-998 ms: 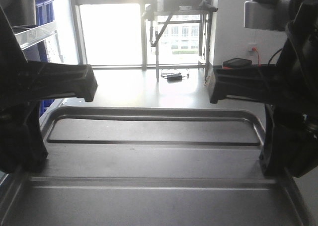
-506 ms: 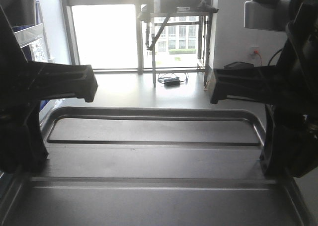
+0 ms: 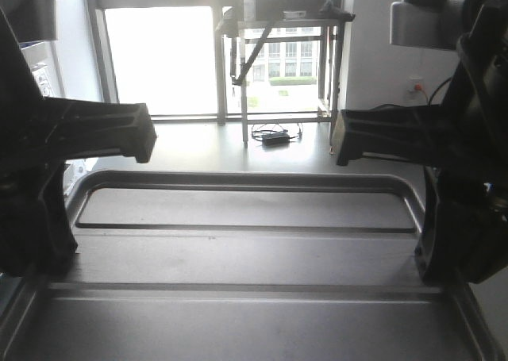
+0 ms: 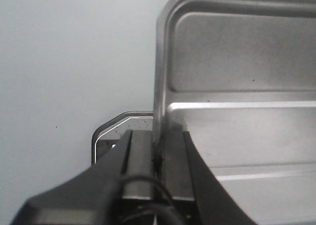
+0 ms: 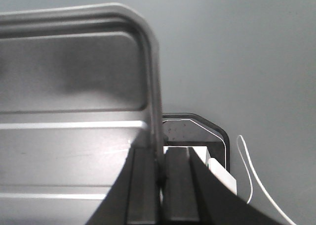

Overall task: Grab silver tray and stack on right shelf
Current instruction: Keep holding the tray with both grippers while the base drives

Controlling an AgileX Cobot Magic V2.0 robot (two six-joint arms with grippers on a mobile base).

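My left gripper (image 4: pixel 158 147) and right gripper (image 5: pixel 161 161) each clamp a side rim of the silver tray (image 3: pixel 238 250), held level between them; grab done; right shelf out of view, so stacking remains.

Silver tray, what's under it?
Around the silver tray, both wrist views show a plain grey surface. The left end effector and right end effector clamp its side rims. Whatever lies straight beneath is hidden by the tray.

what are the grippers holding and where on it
The tray, held by both. The left gripper is clamped on its left rim and the right gripper on its right rim, each with one finger inside the rim and one outside.
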